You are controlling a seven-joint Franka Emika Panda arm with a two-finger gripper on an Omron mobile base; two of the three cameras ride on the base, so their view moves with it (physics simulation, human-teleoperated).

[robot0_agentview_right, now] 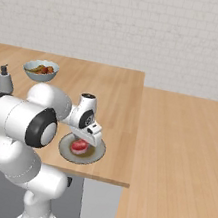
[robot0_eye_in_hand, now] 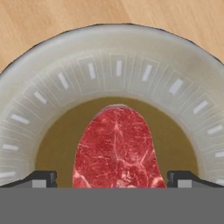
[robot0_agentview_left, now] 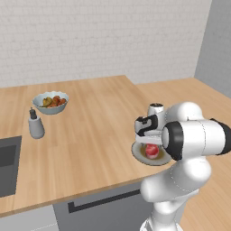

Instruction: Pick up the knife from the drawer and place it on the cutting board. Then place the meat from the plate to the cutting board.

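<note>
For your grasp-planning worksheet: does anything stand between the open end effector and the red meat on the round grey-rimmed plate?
Nothing visible does. In the hand view the end effector hangs open right over the red-pink chunk of raw meat, one dark fingertip either side, on the round grey-rimmed plate with its brownish centre.

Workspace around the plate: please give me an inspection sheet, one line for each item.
Surface: light wooden counter, dark sink at its left edge.
Job's things: the meat lies in the brownish centre of the plate, near the counter's front edge; knife and cutting board, nothing seen; a grey drawer front below the counter, closed.
Clutter: bowl of fruit and grey dispenser bottle, far from the plate.
Grippers: the gripper is just above the plate, fingers open, one on each side of the meat.
Cables: nothing seen.
Surroundings: white brick wall, wooden floor.
</note>
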